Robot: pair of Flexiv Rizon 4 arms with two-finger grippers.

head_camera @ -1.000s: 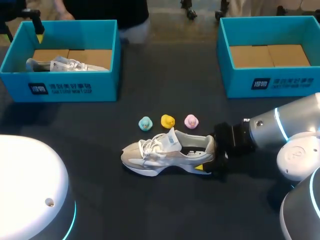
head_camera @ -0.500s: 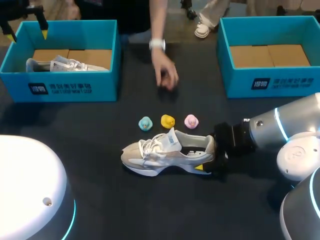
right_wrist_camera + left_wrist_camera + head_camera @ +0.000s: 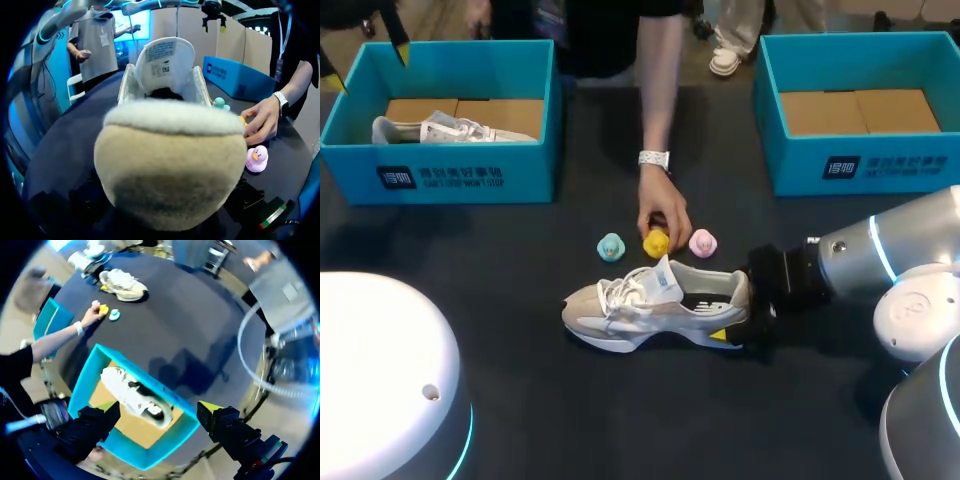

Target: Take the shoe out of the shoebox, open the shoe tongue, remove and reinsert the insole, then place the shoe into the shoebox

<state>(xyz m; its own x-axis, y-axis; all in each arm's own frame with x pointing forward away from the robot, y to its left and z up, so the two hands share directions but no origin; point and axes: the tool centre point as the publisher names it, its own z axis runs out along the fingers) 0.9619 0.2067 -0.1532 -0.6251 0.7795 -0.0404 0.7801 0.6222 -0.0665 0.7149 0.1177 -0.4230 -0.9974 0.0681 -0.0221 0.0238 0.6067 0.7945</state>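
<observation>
A white and beige shoe point(image 3: 655, 305) lies on its sole mid-table, toe to the left, tongue raised. My right gripper point(image 3: 748, 305) holds its heel from the right, one yellow tip against the near side of the sole. In the right wrist view the heel point(image 3: 172, 165) fills the space between the fingers and hides them. My left gripper point(image 3: 159, 410) hangs open high above the left blue shoebox point(image 3: 145, 460), which holds a second shoe point(image 3: 135, 397). In the head view that gripper point(image 3: 365, 60) is at the box's far left corner.
A person's hand point(image 3: 662, 205) reaches over the table and touches the yellow duck point(image 3: 656, 243), between a teal duck point(image 3: 610, 247) and a pink duck point(image 3: 702, 242) just behind the shoe. A second blue box point(image 3: 860, 165) at the back right has only cardboard inside.
The person's hand has come across the table from the far edge down to the yellow duck. My left gripper has shifted slightly up and left. The right arm and shoe have stayed still.
</observation>
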